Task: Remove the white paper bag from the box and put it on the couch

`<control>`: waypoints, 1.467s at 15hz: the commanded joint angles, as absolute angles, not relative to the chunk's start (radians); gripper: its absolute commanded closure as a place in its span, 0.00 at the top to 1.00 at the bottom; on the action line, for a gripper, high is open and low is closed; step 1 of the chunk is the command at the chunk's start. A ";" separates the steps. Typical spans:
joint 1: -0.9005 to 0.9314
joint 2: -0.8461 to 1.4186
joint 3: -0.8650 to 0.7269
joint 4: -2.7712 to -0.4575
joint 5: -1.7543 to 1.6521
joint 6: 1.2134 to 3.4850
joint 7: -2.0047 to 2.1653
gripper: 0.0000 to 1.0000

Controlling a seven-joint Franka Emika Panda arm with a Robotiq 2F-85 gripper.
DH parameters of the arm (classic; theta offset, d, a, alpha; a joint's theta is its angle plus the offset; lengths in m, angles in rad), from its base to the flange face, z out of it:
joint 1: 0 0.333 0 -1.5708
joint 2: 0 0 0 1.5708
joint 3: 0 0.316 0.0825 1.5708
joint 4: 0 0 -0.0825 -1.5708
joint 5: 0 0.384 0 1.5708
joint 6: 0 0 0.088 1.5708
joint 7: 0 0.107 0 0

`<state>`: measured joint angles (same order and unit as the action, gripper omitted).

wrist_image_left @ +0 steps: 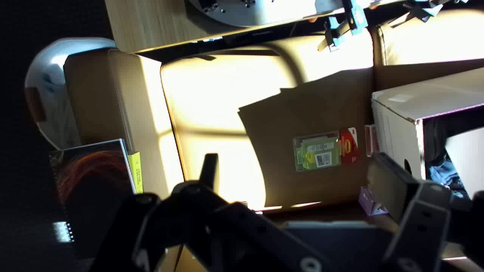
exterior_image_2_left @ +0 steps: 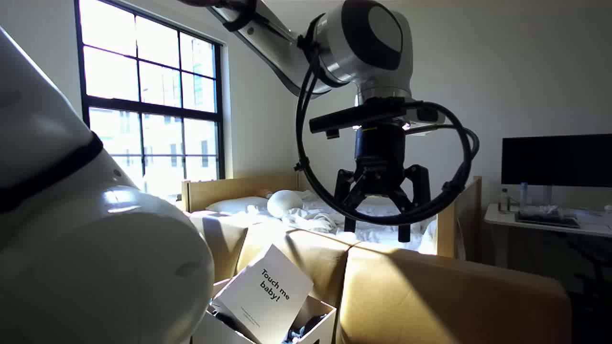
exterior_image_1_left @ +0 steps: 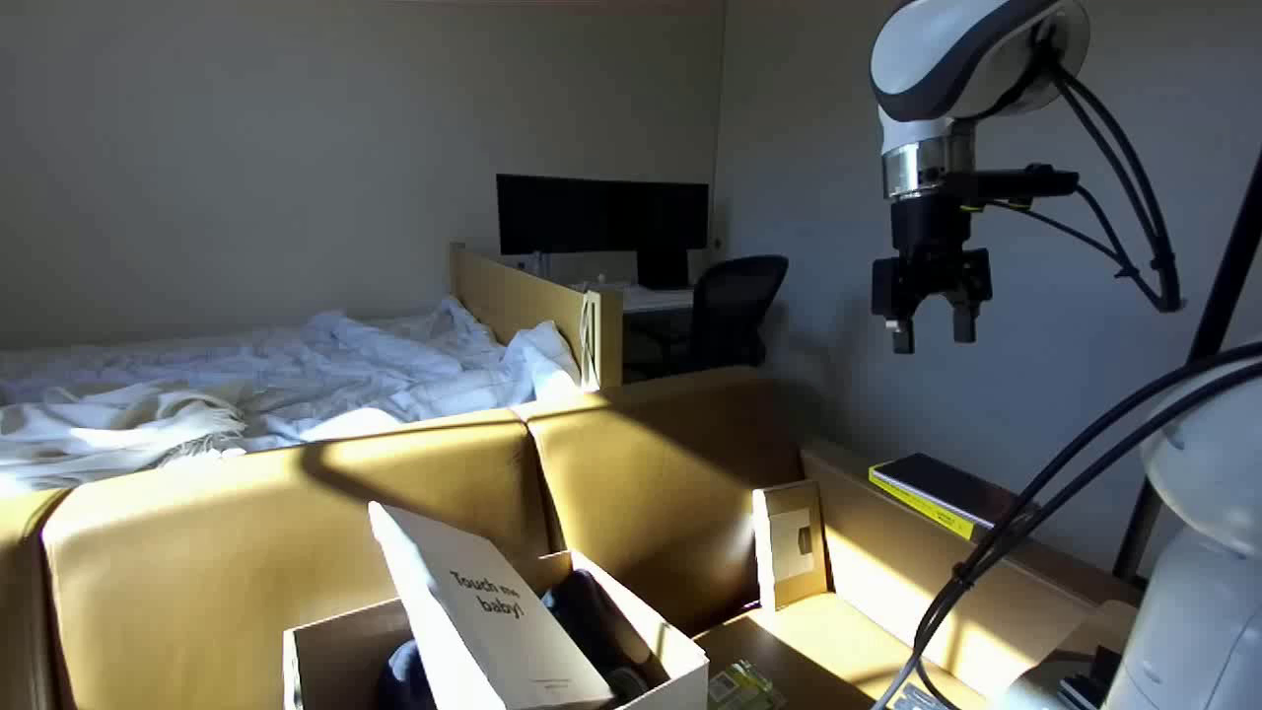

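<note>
The white paper bag (exterior_image_1_left: 498, 611) (exterior_image_2_left: 267, 294) stands tilted in the box, its dark printed words facing up; its upper part sticks out above the rim. The box (exterior_image_1_left: 340, 656) (exterior_image_2_left: 322, 329) is cardboard with dark and blue items inside and sits on the mustard-tan couch (exterior_image_1_left: 276, 552) (exterior_image_2_left: 430, 291). In the wrist view the box (wrist_image_left: 399, 139) and part of the bag (wrist_image_left: 470, 158) show at the right edge, above the couch seat (wrist_image_left: 211, 90). My gripper (exterior_image_1_left: 934, 335) (exterior_image_2_left: 377, 230) (wrist_image_left: 295, 162) is open and empty, pointing down, high above the couch and apart from the bag.
A flat tan-and-white package (exterior_image_1_left: 792, 542) leans in the couch corner. A dark book with a yellow spine (exterior_image_1_left: 937, 493) lies on the armrest. A green-and-red package (wrist_image_left: 321, 151) and a purple carton (wrist_image_left: 372, 202) are near the box. A bed (exterior_image_1_left: 325, 375) stands behind the couch.
</note>
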<state>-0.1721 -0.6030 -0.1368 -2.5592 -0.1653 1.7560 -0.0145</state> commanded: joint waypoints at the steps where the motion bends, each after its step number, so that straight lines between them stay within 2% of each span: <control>1: -0.171 -0.603 -0.138 -2.558 -0.166 1.755 -0.014 1.00; 7: -0.152 -0.573 -0.096 -2.506 -0.179 1.738 0.014 1.00; 12: -0.006 -0.416 0.054 -2.296 -0.167 1.662 -0.007 1.00; 18: 0.173 -0.183 0.212 -2.150 -0.051 1.745 0.052 1.00; 22: 0.249 0.012 0.300 -2.030 0.029 1.838 0.278 1.00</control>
